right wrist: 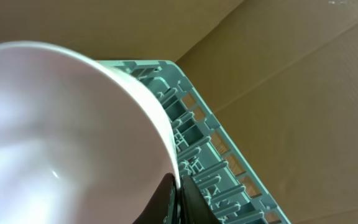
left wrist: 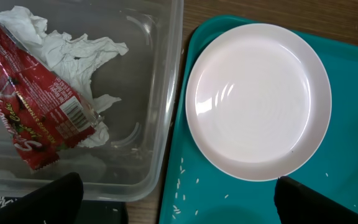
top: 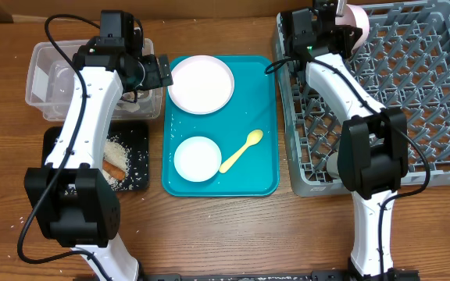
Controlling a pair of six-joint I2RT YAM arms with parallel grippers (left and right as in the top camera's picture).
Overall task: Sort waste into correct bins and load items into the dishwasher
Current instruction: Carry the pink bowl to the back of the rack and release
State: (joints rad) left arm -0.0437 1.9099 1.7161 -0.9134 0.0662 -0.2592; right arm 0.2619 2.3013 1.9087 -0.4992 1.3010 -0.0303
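Note:
My left gripper is open and empty. It hovers over the edge between the clear tub and the teal tray. The red wrapper with white tissue lies in the tub. The white-pink plate, a bowl and the yellow spoon sit on the teal tray. My right gripper is shut on the rim of a second bowl, held tilted over the far left corner of the grey dish rack.
The black tray in front of the tub holds rice grains and a brown sausage stick. Loose rice grains lie on the teal tray by the plate. A cardboard wall stands behind the rack.

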